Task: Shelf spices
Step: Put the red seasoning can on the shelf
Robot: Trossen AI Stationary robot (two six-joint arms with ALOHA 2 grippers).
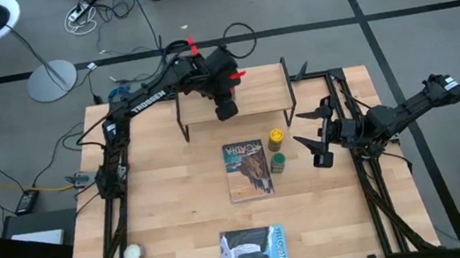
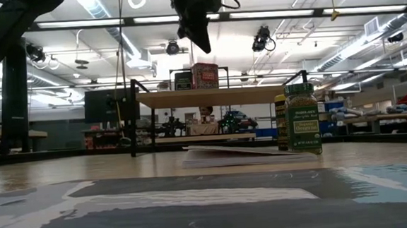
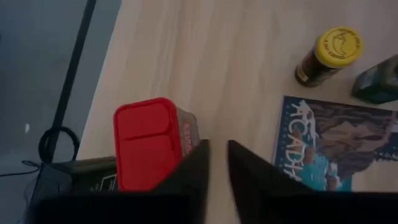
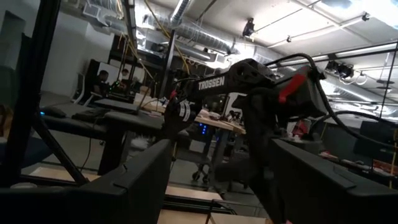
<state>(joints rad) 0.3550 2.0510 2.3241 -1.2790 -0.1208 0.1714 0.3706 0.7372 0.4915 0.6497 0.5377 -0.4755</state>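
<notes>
Your left gripper hangs above the shelf, fingers nearly closed, holding nothing. On the shelf: red tin beside dark square tin. On the tabletop: yellow-lidded jar, green jar, beside a booklet. Your right gripper waits at the table's right, spread wide, empty.
</notes>
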